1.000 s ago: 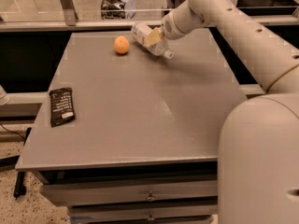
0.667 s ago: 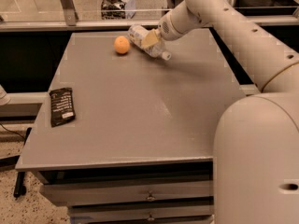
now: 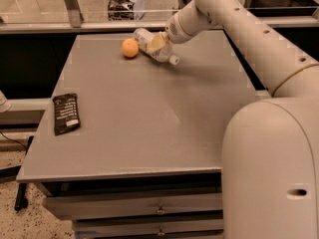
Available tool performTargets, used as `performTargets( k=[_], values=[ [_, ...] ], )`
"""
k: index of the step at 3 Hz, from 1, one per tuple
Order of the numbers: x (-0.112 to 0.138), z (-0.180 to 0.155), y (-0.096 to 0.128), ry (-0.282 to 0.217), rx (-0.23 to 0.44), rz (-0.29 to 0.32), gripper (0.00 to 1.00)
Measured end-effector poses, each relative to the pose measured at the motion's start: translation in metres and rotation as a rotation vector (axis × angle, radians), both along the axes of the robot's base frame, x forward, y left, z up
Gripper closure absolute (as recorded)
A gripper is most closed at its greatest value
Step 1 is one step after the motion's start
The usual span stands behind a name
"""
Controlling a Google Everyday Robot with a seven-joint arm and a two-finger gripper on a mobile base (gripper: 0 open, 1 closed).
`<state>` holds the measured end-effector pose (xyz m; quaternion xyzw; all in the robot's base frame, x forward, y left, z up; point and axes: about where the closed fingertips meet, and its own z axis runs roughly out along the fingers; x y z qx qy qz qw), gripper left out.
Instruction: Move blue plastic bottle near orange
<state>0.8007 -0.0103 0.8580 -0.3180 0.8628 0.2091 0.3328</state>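
The hand (image 3: 159, 43) is opening around the blue plastic bottle (image 3: 144, 37), just right of the orange (image 3: 130, 48) at the surface (image 3: 149, 128). The bottle's long axis slants, with its base beside the orange and its cap pointing away.

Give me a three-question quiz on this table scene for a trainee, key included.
1. True or false: the black packet lies between the orange and the blue plastic bottle.
2. Where is the gripper? A) over the black packet. B) at the blue plastic bottle, toward the far edge of the table. C) hanging off the near edge.
3. Fill in: the bottle's white cap points ___ from the orange.
Key: 1 false, the black packet lies by the table's left edge; 2 B; 3 away.
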Motion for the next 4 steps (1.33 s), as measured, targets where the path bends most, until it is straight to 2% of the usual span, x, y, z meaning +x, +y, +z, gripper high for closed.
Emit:
performTargets(
  k=[1,2,3,4],
  values=[
    [-0.002,0.0,0.003,0.006,0.003,0.016,0.11],
    [-0.005,0.002,0.004,0.008,0.006,0.029,0.0],
    [-0.008,0.005,0.004,0.011,0.01,0.044,0.0],
    [-0.019,0.014,-0.006,-0.018,-0.007,0.07,0.0]
  ],
)
